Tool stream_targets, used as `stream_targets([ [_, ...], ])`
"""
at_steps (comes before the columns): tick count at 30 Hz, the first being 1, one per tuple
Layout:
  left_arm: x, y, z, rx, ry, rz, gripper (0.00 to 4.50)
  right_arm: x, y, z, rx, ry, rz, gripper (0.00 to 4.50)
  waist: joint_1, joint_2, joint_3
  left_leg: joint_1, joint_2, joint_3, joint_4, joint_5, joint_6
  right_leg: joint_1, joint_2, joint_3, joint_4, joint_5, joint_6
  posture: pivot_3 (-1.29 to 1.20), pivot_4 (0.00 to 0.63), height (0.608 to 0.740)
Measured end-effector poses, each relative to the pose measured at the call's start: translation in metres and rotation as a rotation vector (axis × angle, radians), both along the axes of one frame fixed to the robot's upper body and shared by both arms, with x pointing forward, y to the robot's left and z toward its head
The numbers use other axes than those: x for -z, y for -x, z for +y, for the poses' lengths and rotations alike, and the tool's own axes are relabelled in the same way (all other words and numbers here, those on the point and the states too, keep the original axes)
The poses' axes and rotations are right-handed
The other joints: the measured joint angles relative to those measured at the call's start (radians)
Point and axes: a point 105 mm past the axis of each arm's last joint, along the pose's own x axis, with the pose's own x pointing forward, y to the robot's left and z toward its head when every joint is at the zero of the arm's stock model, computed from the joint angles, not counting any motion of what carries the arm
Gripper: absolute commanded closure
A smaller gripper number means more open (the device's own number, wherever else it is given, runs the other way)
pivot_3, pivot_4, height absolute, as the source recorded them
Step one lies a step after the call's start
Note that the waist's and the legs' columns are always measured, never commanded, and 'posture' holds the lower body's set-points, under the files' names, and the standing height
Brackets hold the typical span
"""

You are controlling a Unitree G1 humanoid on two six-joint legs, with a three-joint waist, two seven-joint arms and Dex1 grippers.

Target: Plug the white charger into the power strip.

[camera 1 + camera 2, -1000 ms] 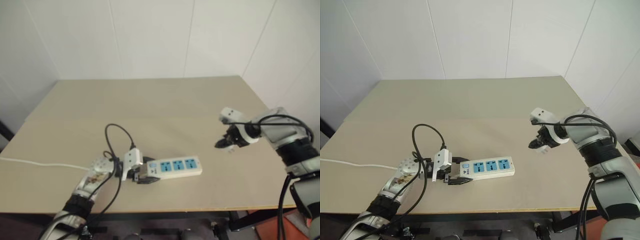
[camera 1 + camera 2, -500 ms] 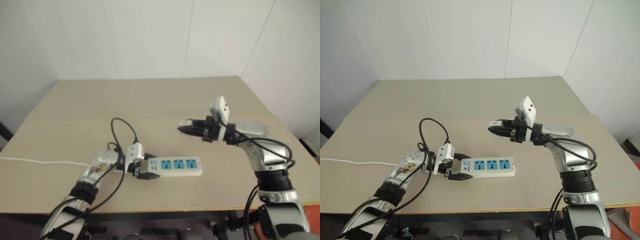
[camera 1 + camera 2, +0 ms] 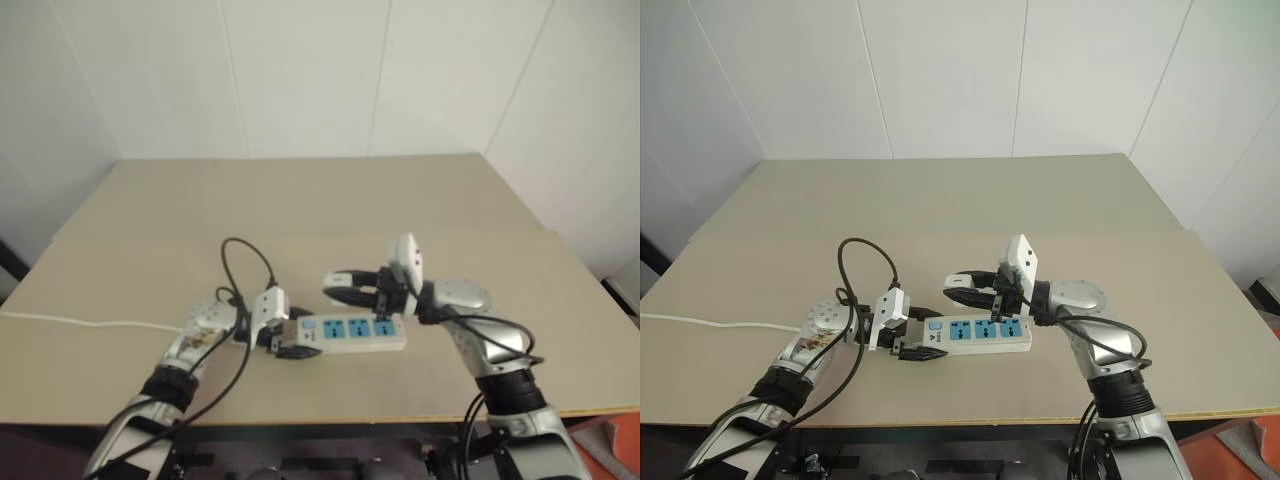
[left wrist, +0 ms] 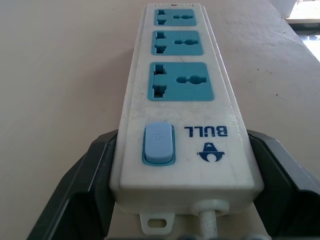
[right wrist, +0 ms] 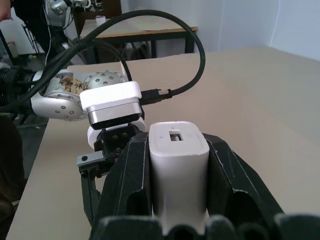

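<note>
The right gripper (image 5: pixel 177 165) pinches the white charger (image 5: pixel 178 160) between its fingers, just above the power strip (image 3: pixel 978 333) on the table (image 3: pixel 1200 330). The strip lies directly under this hand, long axis running along the gripper's pointing direction. The left gripper (image 4: pixel 180 200) clamps the strip's switch end, fingers spread wide around it. Right arm is nearer to the sockets. Left wrist view shows three free sockets; right wrist view shows the charger's top w/ a slot, prongs hidden.

A wide beige surface (image 3: pixel 330 200) carries the scene, with a seam running across it from left to right. The power strip (image 3: pixel 352 333) lies flat near its front edge, blue socket faces up, and a thin white cord (image 3: pixel 80 323) trails over the surface toward the left edge.
</note>
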Motion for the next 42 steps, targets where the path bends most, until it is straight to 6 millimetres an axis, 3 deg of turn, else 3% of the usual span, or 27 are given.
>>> stream_targets([
  [4, 0.000, 0.002, -0.001, 0.001, 0.003, -0.004, 1.22, 0.003, 0.000, 0.005, 0.002, -0.001, -0.062, 3.37, 0.002, 0.000, 0.000, 0.000, 0.000, 0.000, 0.000, 0.000, 0.000, 0.000, 0.000, 0.000, -0.001, 0.001, -0.001, 0.00, 0.150, 0.740],
  [10, 0.000, 0.002, 0.000, -0.008, 0.001, 0.005, 1.22, 0.029, -0.002, -0.002, 0.020, 0.022, -0.038, 3.37, -0.001, 0.000, 0.000, 0.000, 0.000, 0.000, 0.000, 0.000, 0.000, 0.000, 0.000, 0.000, 0.000, 0.001, -0.001, 0.00, 0.150, 0.740],
  [23, 0.002, 0.004, 0.002, -0.011, 0.000, 0.012, 1.22, 0.042, 0.005, 0.008, -0.036, -0.003, -0.006, 3.37, -0.002, 0.000, 0.000, 0.000, 0.000, 0.000, 0.000, 0.000, 0.000, 0.000, 0.000, 0.000, 0.000, 0.001, -0.002, 0.00, 0.150, 0.740],
  [42, 0.002, 0.004, 0.002, -0.015, -0.003, 0.025, 1.22, 0.046, -0.006, 0.009, -0.010, -0.019, -0.008, 3.37, -0.005, 0.000, -0.001, 0.001, 0.000, 0.000, 0.000, 0.000, 0.000, 0.001, 0.000, 0.000, 0.000, 0.001, -0.002, 0.00, 0.150, 0.740],
])
